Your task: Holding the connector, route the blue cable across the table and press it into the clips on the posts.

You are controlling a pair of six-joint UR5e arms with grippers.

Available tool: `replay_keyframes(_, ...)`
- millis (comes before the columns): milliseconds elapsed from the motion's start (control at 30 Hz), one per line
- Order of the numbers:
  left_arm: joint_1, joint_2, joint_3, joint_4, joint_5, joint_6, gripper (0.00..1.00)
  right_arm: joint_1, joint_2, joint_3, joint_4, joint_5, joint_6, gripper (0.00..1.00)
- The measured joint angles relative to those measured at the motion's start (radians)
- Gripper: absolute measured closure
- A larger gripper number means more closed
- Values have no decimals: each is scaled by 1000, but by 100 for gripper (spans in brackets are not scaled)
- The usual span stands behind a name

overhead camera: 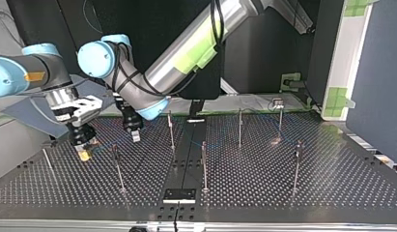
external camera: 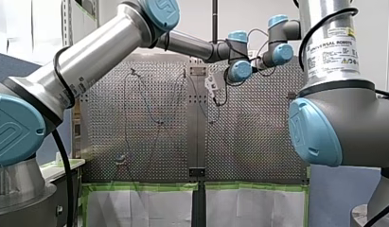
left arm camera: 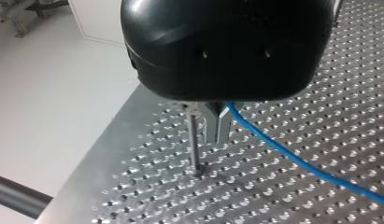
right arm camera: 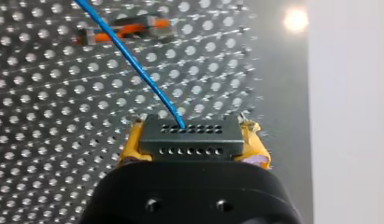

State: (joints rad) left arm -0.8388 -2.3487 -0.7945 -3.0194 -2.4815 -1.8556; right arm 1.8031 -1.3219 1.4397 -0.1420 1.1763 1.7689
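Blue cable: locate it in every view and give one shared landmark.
Front view: blue cable, a thin line over the table, view's left.
Top view: faint, beside my right gripper, view's left.
Left wrist view: leads away from my left gripper.
Right wrist view: rises from the connector in my right gripper.
Landmark: my right gripper's yellow pads.
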Motion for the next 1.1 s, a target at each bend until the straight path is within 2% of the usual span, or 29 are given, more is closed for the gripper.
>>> replay_keyframes(167,6,8,0,10,10,9,100,-7,-8,-12,11,-2,1,100)
replay_keyframes(767,64,3,-9,67,156,35,100,-8,7,-15,19,-11,2,100)
replay_keyframes(1100,84,2,-69,114,225,42,100,-18,24,-16,18,-11,2,100)
